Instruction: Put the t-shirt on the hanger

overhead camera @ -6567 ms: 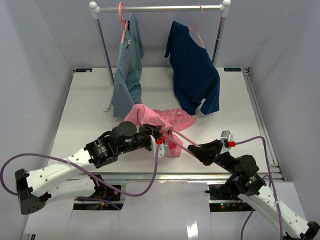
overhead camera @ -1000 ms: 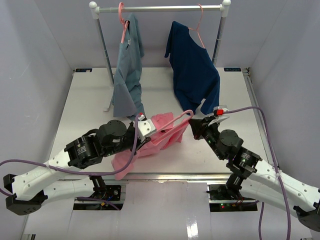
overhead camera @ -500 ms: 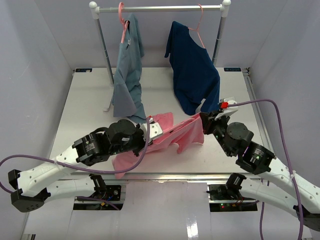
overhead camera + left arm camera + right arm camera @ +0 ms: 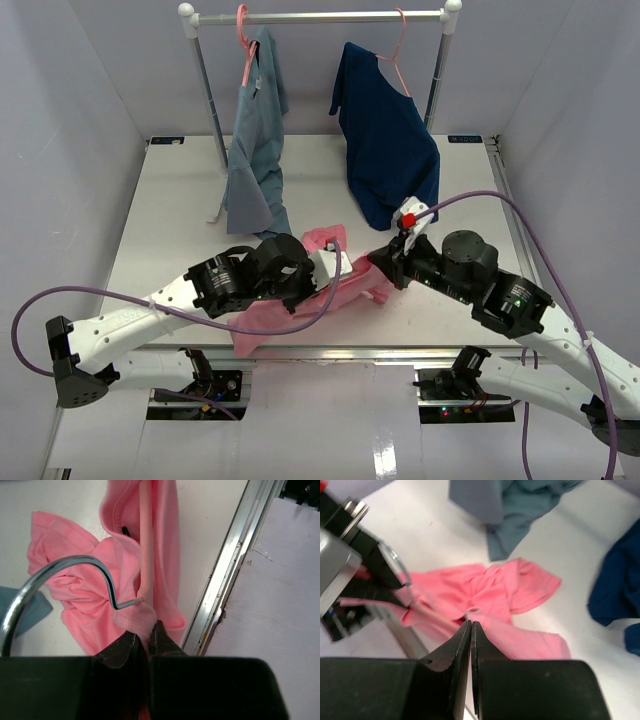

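The salmon-pink cotton t-shirt (image 4: 345,292) is lying bunched on the white table (image 4: 170,220), well in front of the white metal clothes rail (image 4: 320,16), and it is stretching between my two grippers. The slim pink plastic hanger (image 4: 145,540) with its steel wire hook is sitting partly inside the cloth. My left gripper (image 4: 148,632) is clamping fully closed on a ribbed fold of the shirt, just where the hook is joining the pink bar. My right gripper (image 4: 471,624) is squeezing down to a hairline slit on the shirt's edge, where the hanger's thin arm is ending; I cannot tell whether it is catching that arm too. On the rail, a grey-blue shirt (image 4: 252,150) and a navy-blue shirt (image 4: 390,150) are hanging.
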